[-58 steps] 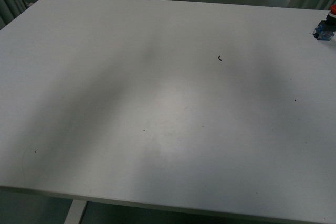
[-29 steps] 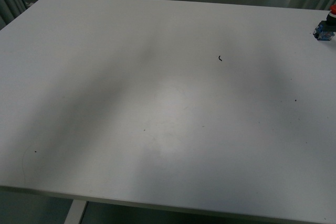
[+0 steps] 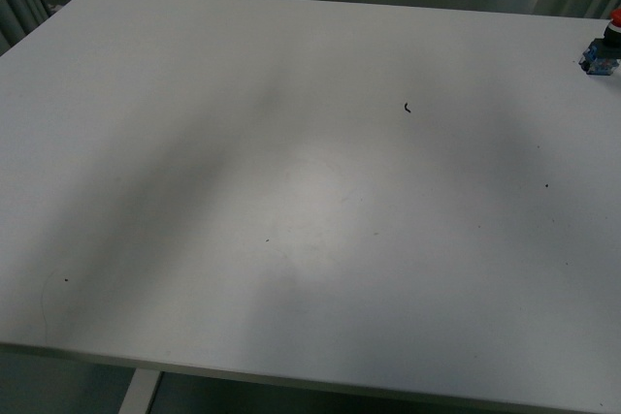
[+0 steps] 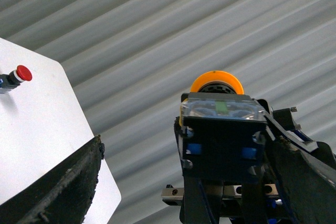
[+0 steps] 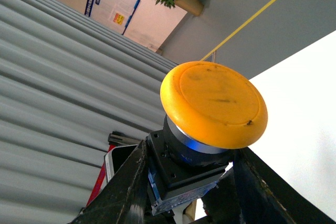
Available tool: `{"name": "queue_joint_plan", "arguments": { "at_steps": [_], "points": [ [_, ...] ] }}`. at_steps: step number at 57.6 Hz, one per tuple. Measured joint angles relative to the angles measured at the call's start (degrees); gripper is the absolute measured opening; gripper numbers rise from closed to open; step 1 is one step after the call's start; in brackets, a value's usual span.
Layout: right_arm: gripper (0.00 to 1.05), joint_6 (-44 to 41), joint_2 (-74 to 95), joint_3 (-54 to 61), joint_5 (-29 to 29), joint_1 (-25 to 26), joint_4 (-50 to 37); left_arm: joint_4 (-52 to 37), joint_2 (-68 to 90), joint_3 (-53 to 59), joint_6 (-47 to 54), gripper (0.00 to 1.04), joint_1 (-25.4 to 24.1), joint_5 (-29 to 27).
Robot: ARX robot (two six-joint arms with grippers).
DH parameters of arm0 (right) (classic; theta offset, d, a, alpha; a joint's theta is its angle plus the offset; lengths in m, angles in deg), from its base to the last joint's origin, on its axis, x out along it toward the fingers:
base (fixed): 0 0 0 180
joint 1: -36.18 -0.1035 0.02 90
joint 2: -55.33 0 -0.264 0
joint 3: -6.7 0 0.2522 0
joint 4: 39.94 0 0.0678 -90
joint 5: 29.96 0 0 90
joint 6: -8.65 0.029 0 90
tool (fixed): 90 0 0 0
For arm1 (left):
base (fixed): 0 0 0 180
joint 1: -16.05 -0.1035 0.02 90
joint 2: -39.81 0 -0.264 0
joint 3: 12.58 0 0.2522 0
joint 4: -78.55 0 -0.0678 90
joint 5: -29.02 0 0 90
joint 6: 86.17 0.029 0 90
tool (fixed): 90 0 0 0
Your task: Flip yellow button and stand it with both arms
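Note:
The yellow button (image 5: 212,103) is held up in the air, well off the table. My right gripper (image 5: 191,187) is shut on its blue-and-black block body, with the round yellow cap standing out past the fingers (image 5: 123,192). In the left wrist view the yellow button (image 4: 223,129) shows block-end on, with the orange cap behind it. My left gripper (image 4: 178,187) is open, and its fingers (image 4: 58,187) stand wide on either side of the block. Whether the farther finger touches the block is unclear. In the front view neither arm nor the yellow button shows.
A red-capped button (image 3: 604,48) lies at the far right back of the white table (image 3: 291,191); the left wrist view shows the red-capped button (image 4: 18,74) too. A small black mark (image 3: 407,107) is on the tabletop. Corrugated grey wall fills the background.

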Motion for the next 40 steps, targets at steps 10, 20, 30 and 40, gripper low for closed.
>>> {"name": "queue_joint_plan", "arguments": {
  "at_steps": [10,20,30,40],
  "points": [
    [0.39,-0.7,0.0,0.2,0.5,0.2,0.2,0.0,0.0,0.0,0.0,0.98,0.0,0.1],
    [0.39,-1.2,0.5,0.2,2.1,0.2,0.2,0.0,0.0,0.0,0.0,0.98,0.0,0.1],
    [0.39,-1.4,1.5,0.4,3.0,0.7,-0.8,0.0,0.0,0.0,0.0,0.98,0.0,0.1],
    [0.39,-2.6,2.9,0.4,3.9,1.2,-0.9,0.0,0.0,0.0,0.0,0.98,0.0,0.1]
  ]
}}
